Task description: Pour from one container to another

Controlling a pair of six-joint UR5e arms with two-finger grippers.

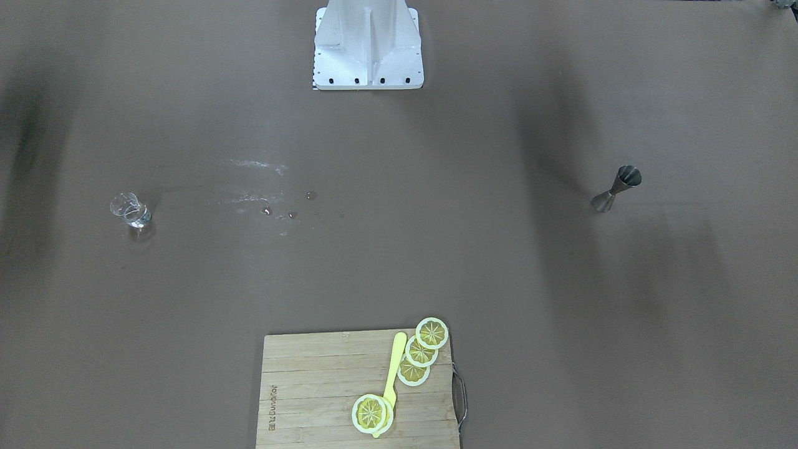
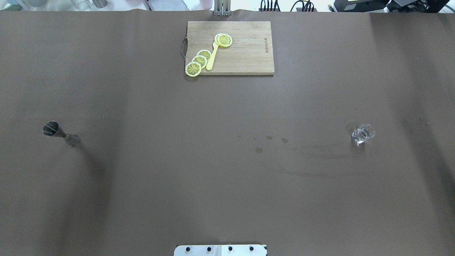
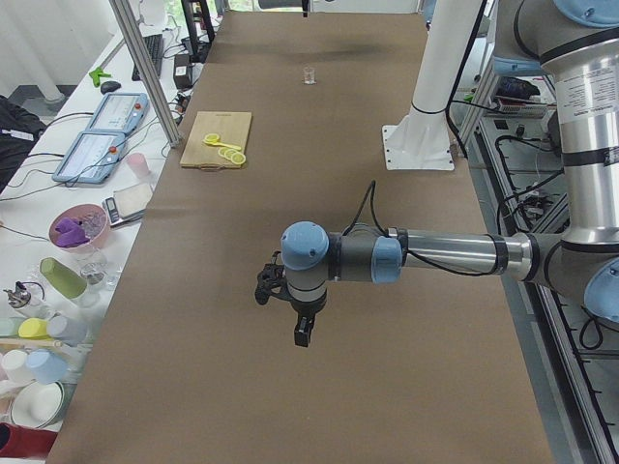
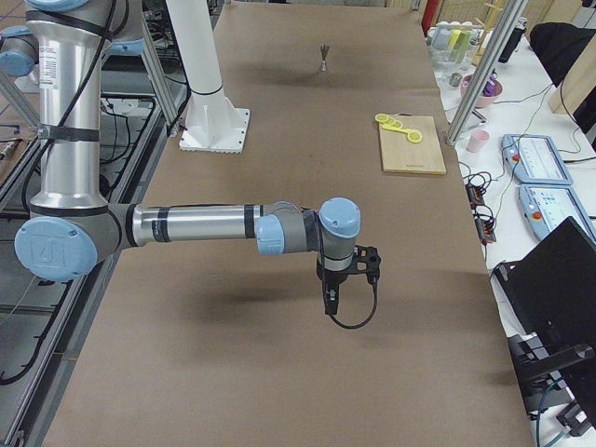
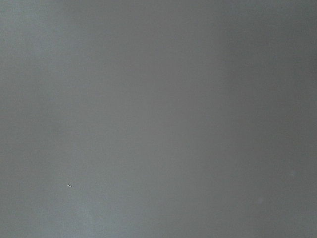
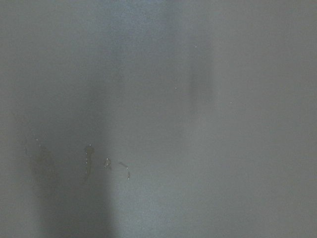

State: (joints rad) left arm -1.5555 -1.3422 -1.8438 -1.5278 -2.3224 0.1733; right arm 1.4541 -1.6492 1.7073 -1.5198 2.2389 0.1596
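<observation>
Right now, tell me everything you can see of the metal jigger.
The jigger is silvery-grey metal: two cones joined at a narrow waist, the upper one open and dark inside. It stands upright on the brown table, far out on the robot's left side, alone. Only the table touches it. Whether it holds liquid cannot be told.

Soft, even light; broad diffuse shadows band the matte brown table (image 2: 227,199) left and right of the pale rectangular wooden chopping board (image 2: 245,57). Both wrist views blur grey.

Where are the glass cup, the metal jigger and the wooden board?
glass cup (image 2: 363,134), overhead view, its wall.
metal jigger (image 2: 64,135), overhead view, its waist.
wooden board (image 2: 245,53), overhead view, bare wood.
</observation>
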